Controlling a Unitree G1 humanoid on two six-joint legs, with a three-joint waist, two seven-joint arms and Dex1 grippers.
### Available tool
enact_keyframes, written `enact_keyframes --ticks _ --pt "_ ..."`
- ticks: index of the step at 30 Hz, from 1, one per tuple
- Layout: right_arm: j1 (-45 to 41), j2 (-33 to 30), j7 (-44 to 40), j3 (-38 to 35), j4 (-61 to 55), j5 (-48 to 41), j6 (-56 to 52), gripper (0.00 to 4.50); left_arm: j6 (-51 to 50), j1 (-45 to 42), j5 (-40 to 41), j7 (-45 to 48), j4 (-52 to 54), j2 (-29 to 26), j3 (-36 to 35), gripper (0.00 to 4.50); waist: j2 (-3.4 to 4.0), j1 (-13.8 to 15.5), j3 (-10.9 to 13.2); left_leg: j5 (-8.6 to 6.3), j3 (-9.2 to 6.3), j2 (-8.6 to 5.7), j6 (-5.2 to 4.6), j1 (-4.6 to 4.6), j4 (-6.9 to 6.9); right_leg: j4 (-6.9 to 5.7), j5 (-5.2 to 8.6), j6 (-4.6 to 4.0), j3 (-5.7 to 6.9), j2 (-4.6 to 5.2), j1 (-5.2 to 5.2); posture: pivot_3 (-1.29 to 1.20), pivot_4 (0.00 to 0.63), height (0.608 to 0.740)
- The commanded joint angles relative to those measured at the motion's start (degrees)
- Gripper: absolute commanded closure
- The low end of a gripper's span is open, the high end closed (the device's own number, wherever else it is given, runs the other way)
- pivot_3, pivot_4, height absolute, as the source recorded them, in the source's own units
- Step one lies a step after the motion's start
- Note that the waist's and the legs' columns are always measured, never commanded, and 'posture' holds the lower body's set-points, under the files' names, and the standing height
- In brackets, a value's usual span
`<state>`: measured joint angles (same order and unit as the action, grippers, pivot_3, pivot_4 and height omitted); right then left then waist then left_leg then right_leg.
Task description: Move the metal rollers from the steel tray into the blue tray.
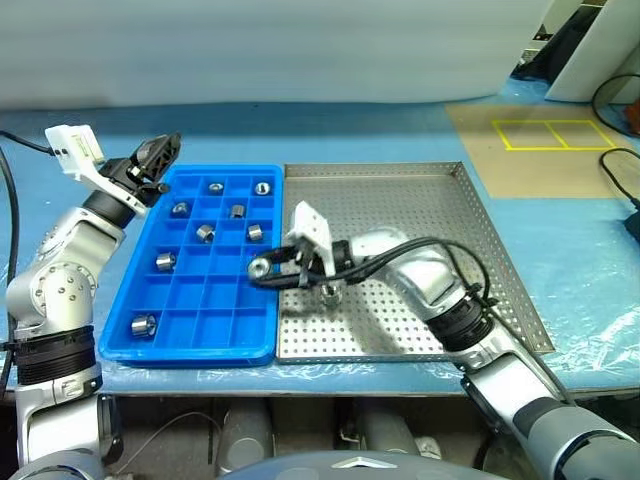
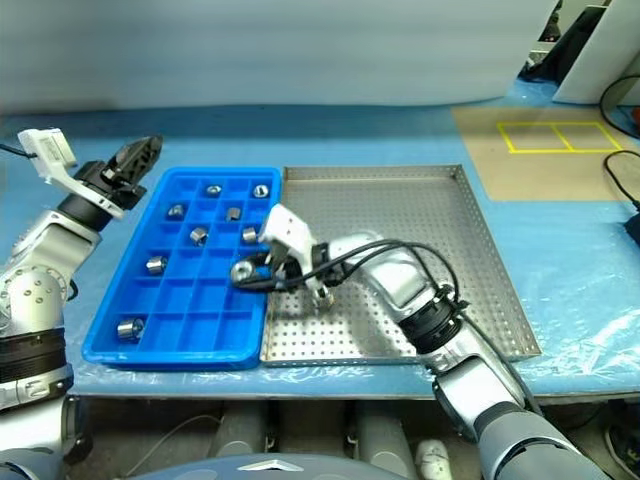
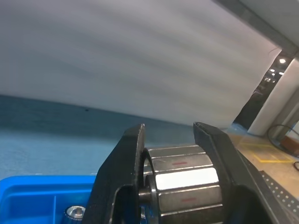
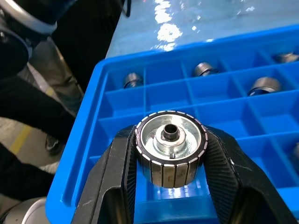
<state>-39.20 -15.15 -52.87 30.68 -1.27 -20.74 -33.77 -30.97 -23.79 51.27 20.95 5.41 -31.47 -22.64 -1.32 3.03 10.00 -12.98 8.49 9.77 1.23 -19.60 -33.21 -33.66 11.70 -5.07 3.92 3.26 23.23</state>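
Note:
The blue tray (image 1: 203, 351) lies to the left of the steel tray (image 1: 420, 200), edge to edge. Several metal rollers (image 1: 205, 232) rest in separate compartments of the blue tray. One roller (image 1: 330, 293) stands on the steel tray's perforated floor near its left side. My right gripper (image 4: 170, 140) is shut on a roller (image 1: 261, 267), held just above the blue tray's right-hand compartments. My left gripper (image 1: 160, 152) hovers over the blue tray's far left corner, pointing away and slightly upward. It is shut on another roller (image 3: 184, 179).
A blue plastic sheet (image 1: 570, 260) covers the table. A brown panel with yellow tape squares (image 1: 545, 135) lies at the back right, and black cables (image 1: 622, 165) run along the far right. A pale wall stands behind the trays.

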Motion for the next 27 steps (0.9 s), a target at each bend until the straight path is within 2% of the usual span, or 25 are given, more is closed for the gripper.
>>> enact_keyframes --ticks 1,6,14,21,27 --pt "-0.75 1.20 -0.24 1.39 1.73 4.19 3.96 2.86 0.92 1.52 -0.38 0.37 4.77 -0.03 -1.42 3.18 -0.01 0.01 -0.01 0.00 0.00 0.00 0.00 -0.04 0.01 0.00 0.00 0.00 0.00 0.00 0.02 0.07 0.150 0.740" --pt "-0.56 2.60 -1.00 1.80 5.12 7.39 6.42 2.86 -0.10 4.62 0.40 -0.64 8.14 -0.14 -2.52 3.18 -0.01 0.05 -0.01 0.00 0.00 0.01 0.01 -0.19 0.06 0.00 0.01 -0.02 0.01 -0.01 0.06 0.10 0.150 0.740" --pt "0.11 4.14 -2.06 -0.96 6.31 7.51 7.09 0.15 -2.53 7.88 0.01 1.83 11.37 -2.30 -0.91 3.18 -0.01 0.74 0.00 0.03 0.00 0.02 0.05 -0.12 0.06 -0.08 0.01 -0.02 0.00 -0.01 0.02 0.11 0.150 0.740" --pt "-0.72 4.60 -0.07 -8.18 8.33 6.97 7.82 0.15 -6.58 15.15 -4.65 10.47 14.30 -10.06 5.65 3.18 0.00 0.99 0.00 0.03 0.02 0.00 0.06 0.05 0.10 -0.07 0.01 -0.03 -0.02 -0.01 0.06 0.08 0.150 0.740" --pt "-0.15 4.00 0.78 -10.15 9.25 7.79 9.01 0.15 -1.73 16.64 -14.47 12.57 12.01 -9.62 11.55 3.18 0.01 0.93 0.01 0.05 0.02 0.03 0.10 0.11 0.10 -0.09 0.01 -0.03 -0.02 -0.02 0.03 0.08 0.150 0.740"
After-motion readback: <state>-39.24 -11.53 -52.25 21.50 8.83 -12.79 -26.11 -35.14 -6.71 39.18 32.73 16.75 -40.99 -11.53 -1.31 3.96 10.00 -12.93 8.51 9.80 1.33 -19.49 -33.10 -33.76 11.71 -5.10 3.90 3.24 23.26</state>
